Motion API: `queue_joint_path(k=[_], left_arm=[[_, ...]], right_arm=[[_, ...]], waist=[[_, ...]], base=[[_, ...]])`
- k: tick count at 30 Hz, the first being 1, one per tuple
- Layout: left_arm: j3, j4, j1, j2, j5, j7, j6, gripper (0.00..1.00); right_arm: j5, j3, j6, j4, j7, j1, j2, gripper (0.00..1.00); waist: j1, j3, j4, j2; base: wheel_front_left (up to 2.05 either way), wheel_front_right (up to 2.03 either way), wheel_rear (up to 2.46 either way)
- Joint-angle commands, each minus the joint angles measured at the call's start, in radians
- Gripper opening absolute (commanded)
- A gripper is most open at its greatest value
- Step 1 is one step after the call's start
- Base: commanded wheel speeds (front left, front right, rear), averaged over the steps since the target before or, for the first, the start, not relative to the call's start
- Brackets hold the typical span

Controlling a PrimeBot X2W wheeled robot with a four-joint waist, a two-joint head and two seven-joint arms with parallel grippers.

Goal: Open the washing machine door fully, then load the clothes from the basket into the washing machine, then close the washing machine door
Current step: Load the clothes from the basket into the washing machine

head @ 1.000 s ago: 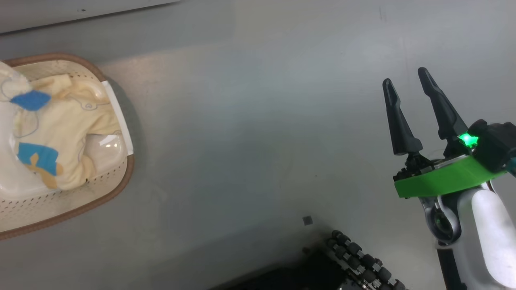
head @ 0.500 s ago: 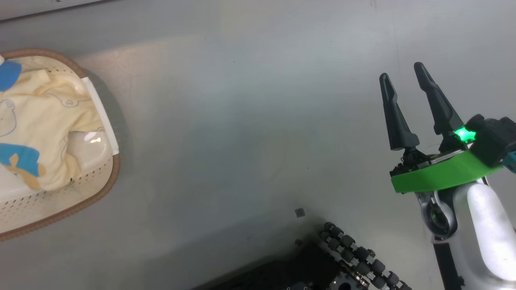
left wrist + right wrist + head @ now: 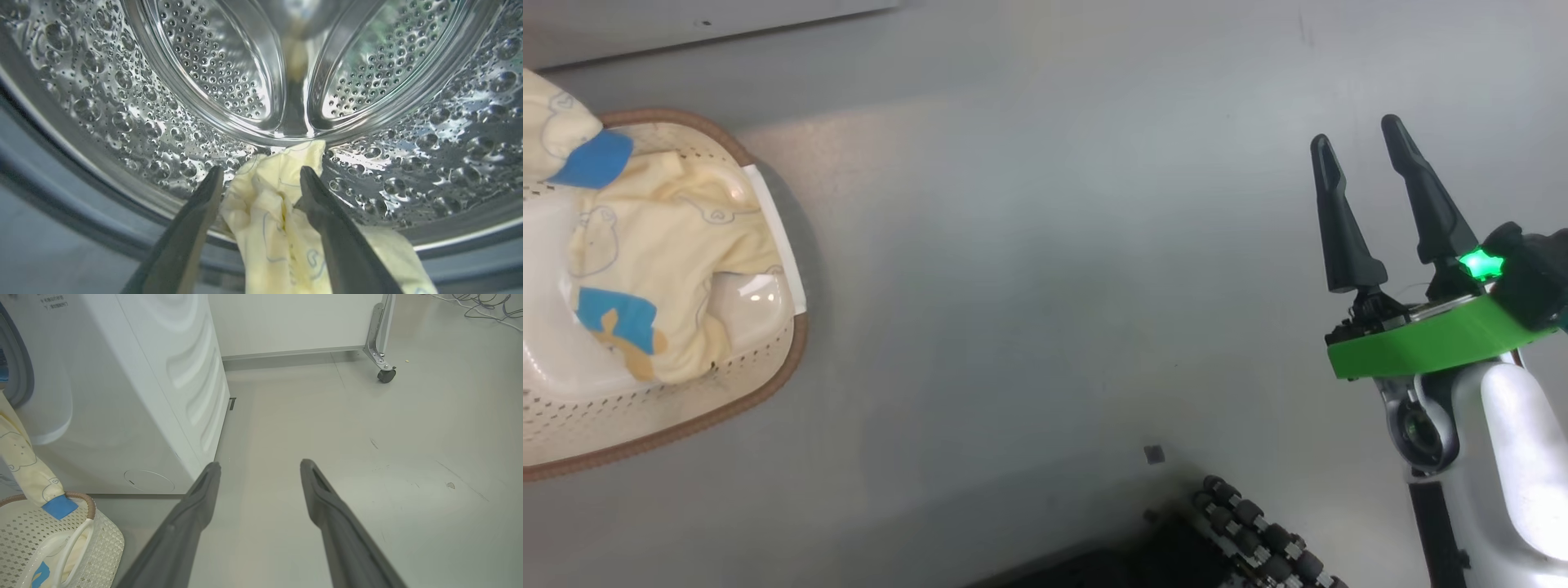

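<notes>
In the left wrist view my left gripper (image 3: 261,175) is open at the mouth of the washing machine's steel drum (image 3: 122,122). A pale yellow garment (image 3: 278,228) lies loose between its fingers and drapes over the drum's lip. That garment hangs down the washing machine (image 3: 122,396) front as a strip (image 3: 20,457) whose blue cuff reaches the basket (image 3: 102,539). More clothes (image 3: 662,269) lie in the basket (image 3: 768,392) at the left. My right gripper (image 3: 1357,135) is open over bare floor with nothing between its fingers. The washing machine door is out of view.
A white panel on a metal leg with a caster (image 3: 386,373) stands behind the machine. Cables (image 3: 482,306) lie on the floor at the far right. My base's roller wheels (image 3: 1258,531) show at the bottom. Grey floor spreads between the basket and my right gripper.
The head camera has swayed, so the whole picture has shifted. The hanging garment's blue cuff has swung about over the basket's far end. My right gripper stays open, about where it was.
</notes>
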Motion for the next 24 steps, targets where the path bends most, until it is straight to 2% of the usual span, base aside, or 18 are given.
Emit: queue_joint_path(k=[1, 6, 11, 13, 24], left_arm=[[0.011, -0.025, 0.027, 0.043, -0.006, -0.015, -0.005, 1.00], [0.019, -0.065, 0.154, 0.029, -0.025, -0.068, 0.004, 1.00], [0.049, -0.180, 0.315, 0.008, -0.036, -0.091, 0.046, 1.00], [0.064, -0.248, 0.392, -0.018, -0.048, -0.093, 0.059, 1.00], [0.140, -0.713, 0.880, -0.152, 0.018, -0.095, 0.209, 1.00]], right_arm=[[-0.003, 0.007, 0.004, -0.022, -0.007, 0.022, -0.012, 1.00], [-0.011, -0.010, 0.004, -0.028, 0.002, 0.039, -0.012, 1.00], [-0.022, -0.030, 0.004, -0.036, 0.015, 0.062, -0.012, 1.00], [-0.028, -0.044, 0.004, -0.043, 0.022, 0.074, -0.012, 1.00], [-0.071, -0.079, 0.004, -0.069, 0.067, 0.141, -0.012, 1.00]], waist=[[0.0000, -0.027, 0.016, 0.0000], [0.0000, -0.079, 0.039, 0.0000], [0.0000, -0.139, 0.063, 0.0000], [0.0000, -0.161, 0.078, 0.0000], [0.0000, -0.323, 0.148, 0.0000]], base=[[0.00, 0.00, 0.00], [0.00, 0.00, 0.00], [0.00, 0.00, 0.00], [0.00, 0.00, 0.00], [0.00, 0.00, 0.00]])
